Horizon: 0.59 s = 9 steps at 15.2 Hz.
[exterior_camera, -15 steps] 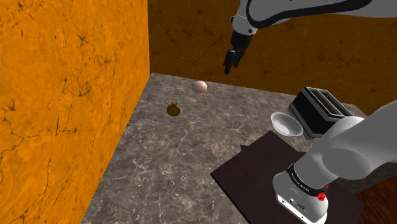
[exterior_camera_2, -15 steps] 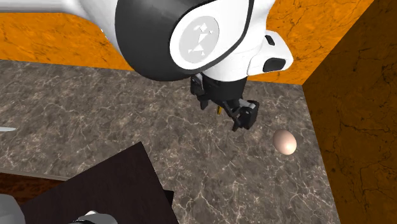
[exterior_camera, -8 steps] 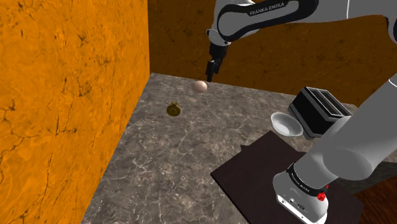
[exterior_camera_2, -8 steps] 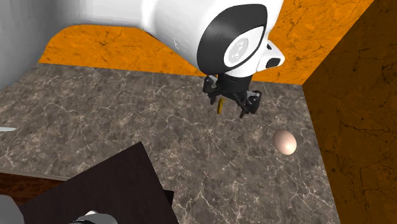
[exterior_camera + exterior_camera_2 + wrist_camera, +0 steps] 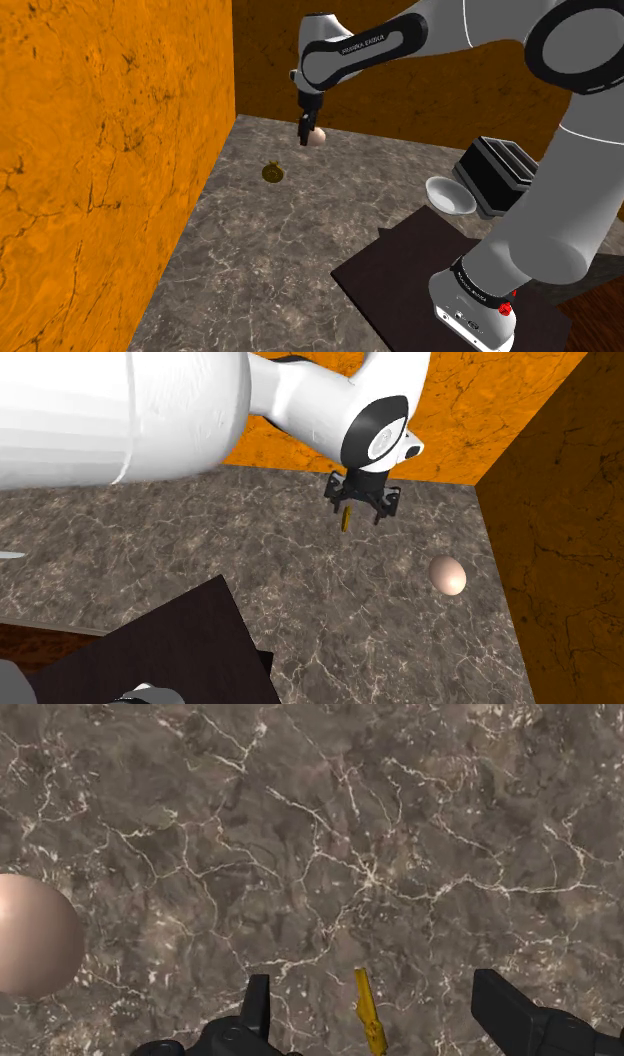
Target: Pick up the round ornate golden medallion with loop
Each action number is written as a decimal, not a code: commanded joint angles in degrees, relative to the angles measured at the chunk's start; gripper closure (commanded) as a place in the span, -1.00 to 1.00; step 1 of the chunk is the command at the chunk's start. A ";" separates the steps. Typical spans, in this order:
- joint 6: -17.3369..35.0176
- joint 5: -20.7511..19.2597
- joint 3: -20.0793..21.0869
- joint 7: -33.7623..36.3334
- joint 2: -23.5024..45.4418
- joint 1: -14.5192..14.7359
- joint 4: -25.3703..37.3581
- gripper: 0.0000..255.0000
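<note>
The gripper (image 5: 362,514) hangs above the counter (image 5: 300,230), jaws wide. The medallion (image 5: 370,1014) shows below, between the fingers (image 5: 520,1019), untouched, egg (image 5: 35,934) nearby

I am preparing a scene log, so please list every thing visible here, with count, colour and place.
round golden medallion with loop: 1, gold, on the counter near the side wall
smooth egg-shaped object: 1, pale pink, on the counter near the back wall
boxy toaster: 1, black, shoulder view's right
shallow bowl: 1, white, beside the toaster
flat mat: 1, dark brown, by the stand
veined stone counter: 1, grey-brown
walls: 2, orange
Franka arm: 1, white
jaws: 1 pair, black, apart, over the medallion, not touching it
</note>
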 commanded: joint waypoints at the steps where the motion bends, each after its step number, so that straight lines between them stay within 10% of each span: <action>1: 0.06 -0.42 0.55 -1.62 4.46 0.45 3.65 -1.00; 9: -0.95 -2.77 2.69 -6.96 21.10 3.18 18.25 -1.00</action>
